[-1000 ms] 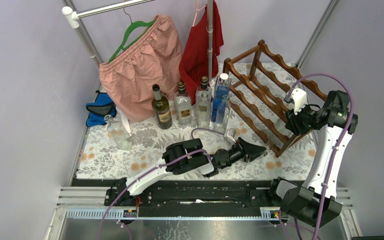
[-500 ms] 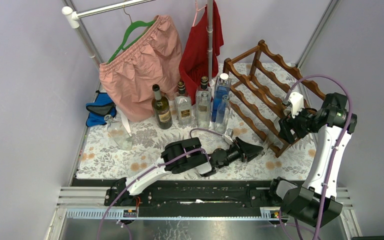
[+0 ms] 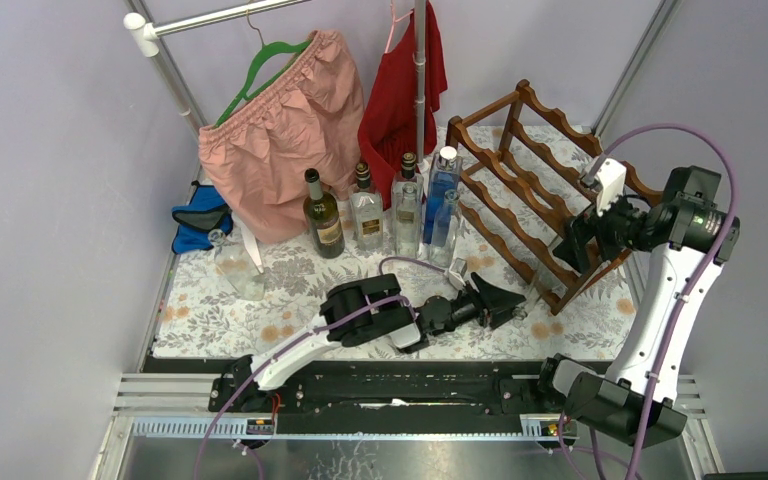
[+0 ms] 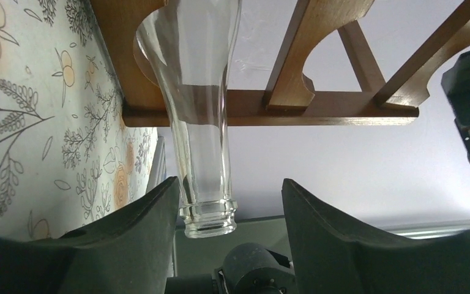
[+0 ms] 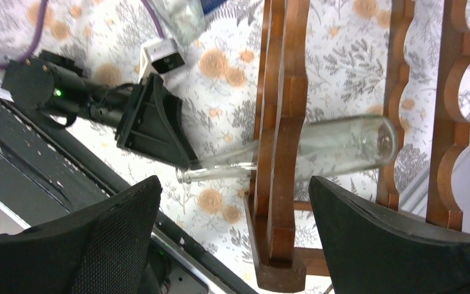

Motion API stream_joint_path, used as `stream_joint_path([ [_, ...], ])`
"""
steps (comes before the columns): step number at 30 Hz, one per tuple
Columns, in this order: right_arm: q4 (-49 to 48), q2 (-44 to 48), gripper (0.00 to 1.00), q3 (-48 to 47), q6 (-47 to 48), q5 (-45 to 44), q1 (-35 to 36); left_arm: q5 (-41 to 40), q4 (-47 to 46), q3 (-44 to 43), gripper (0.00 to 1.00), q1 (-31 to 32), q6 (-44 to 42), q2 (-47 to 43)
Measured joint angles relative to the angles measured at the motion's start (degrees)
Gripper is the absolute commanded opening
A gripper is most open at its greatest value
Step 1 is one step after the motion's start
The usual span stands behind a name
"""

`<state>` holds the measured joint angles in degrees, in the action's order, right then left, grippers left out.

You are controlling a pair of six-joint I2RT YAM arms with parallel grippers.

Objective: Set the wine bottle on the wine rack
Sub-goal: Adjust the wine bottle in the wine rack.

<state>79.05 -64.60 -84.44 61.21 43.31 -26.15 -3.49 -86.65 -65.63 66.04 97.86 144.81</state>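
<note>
- Wine bottle [image 5: 336, 147] lies flat across the lowest rails of the wine rack [image 5: 278, 92], by the tabletop's near right corner; neck points at the left tool [image 4: 229, 184].
- Left tool: fingers spread, straddling the neck, no pinch visible.
- Right tool [image 5: 232, 184]: spread wide, above the bottle, apart from it.
- Left is nearer; judged exit is straight back along the bottle's axis.

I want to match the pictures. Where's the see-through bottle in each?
Top external: clear bottle, barely visible, right of centre at the wine rack's foot.
Left wrist: clear bottle upper middle, neck toward the camera.
Right wrist: clear bottle mid-picture, lying through the rack.
Shared landmark: the wine rack.
</note>
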Motion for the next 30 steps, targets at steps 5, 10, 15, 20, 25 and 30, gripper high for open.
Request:
stream_joint_path([
  [5, -0.4, -1.8, 0.98, -4.0, -4.9, 3.3, 0.0, 0.8, -1.6, 1.9, 0.71, -0.2, -1.2, -0.6],
  [10, -4.5, -2.3, 0.98, -4.8, -12.9, 3.8, 0.0, 1.2, -2.3, 5.3, 0.72, -0.3, -3.4, -2.1],
  [15, -13.1, -3.2, 0.96, -4.7, -24.4, 0.5, 0.0, 1.8, -2.3, 8.5, 0.74, -0.3, -5.7, -3.8],
  [20, -19.4, -5.5, 0.96, -3.9, -31.5, -2.8, 0.0, 2.1, -1.9, 12.9, 0.73, -0.3, -7.3, -6.7],
  [25, -21.7, -6.1, 0.95, -2.4, -34.5, -4.4, 0.0, 2.0, 1.5, 18.2, 0.72, 0.2, -11.6, -11.6],
  [30, -21.7, -6.2, 0.95, -2.4, -34.5, -4.7, 0.0, -0.4, 6.9, 20.6, 0.71, 2.7, -20.5, -16.1],
])
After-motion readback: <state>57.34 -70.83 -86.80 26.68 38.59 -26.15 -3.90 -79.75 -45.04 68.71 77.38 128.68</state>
